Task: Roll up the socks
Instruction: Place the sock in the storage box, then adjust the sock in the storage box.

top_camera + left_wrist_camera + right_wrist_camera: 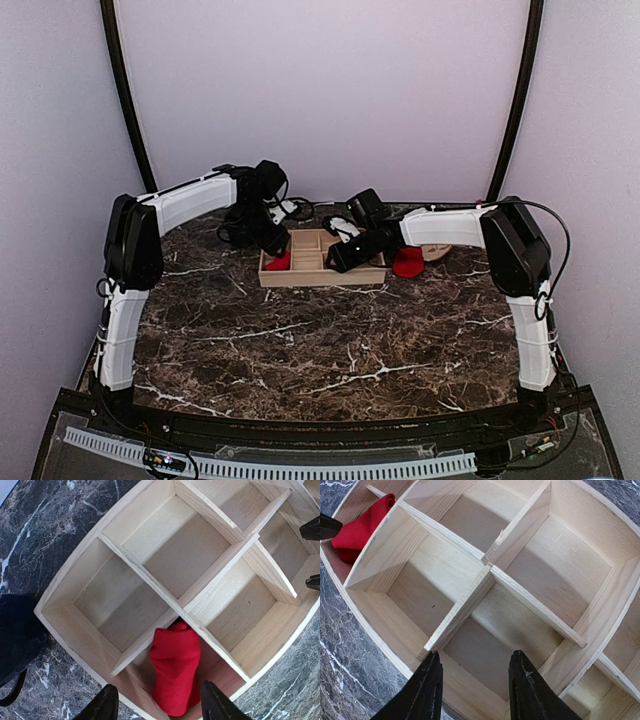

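Note:
One rolled red sock (175, 667) lies in a corner compartment of the wooden tray (70, 630). My left gripper (160, 706) hovers over it, open, a black finger on either side and clear of the fabric. From above, that sock (279, 263) shows in the tray's front left cell. The other red sock (407, 263) lies on the table just right of the tray (320, 281). My right gripper (475, 685) stands open over an empty compartment, holding nothing. The boxed sock (360, 525) shows at the top left of the right wrist view.
A dark blue cloth item with a black strap lies on the marble table beside the tray's left corner. A tan plate (436, 252) sits behind the loose sock. The tray's other compartments hold nothing. Both arms lean in over the tray from either side.

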### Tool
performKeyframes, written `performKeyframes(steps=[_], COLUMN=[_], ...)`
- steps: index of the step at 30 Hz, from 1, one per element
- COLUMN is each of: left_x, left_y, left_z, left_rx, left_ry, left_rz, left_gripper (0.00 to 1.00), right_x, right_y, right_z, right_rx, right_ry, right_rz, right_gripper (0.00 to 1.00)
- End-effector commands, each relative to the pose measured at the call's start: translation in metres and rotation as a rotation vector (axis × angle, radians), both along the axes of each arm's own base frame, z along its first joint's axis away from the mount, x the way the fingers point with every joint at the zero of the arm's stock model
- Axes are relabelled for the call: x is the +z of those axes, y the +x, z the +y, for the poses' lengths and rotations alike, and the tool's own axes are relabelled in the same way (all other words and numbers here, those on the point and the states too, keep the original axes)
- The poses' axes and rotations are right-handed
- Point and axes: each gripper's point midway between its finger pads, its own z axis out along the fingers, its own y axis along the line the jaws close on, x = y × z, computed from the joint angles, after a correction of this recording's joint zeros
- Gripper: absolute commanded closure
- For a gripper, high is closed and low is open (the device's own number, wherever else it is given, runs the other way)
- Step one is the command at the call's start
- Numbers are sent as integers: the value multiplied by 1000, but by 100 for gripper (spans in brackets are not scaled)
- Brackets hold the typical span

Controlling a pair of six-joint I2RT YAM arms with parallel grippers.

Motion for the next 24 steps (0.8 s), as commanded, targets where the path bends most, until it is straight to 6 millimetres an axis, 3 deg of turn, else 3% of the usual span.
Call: performKeyframes(steps=[1,3,5,11,24], left_x=[45,41,35,17,5], left_y=[4,3,1,-4,0], left_z=[-1,0,1,0,-14], left_rx=[18,14,13,4,-27], left_ry=[-55,-53,-50,-54,-126], left_rz=[-96,-91,-81,-52,-86], left_gripper=[46,52,65,78,80], right_x=[11,11,11,8,3], right_y=[7,7,7,6,5], right_z=[2,2,3,4,3], right_rx=[0,1,2,4,5], right_ry=[24,24,26,29,24], right_rz=[-24,-24,-25,-20,-12], right_gripper=[57,57,57,57,57])
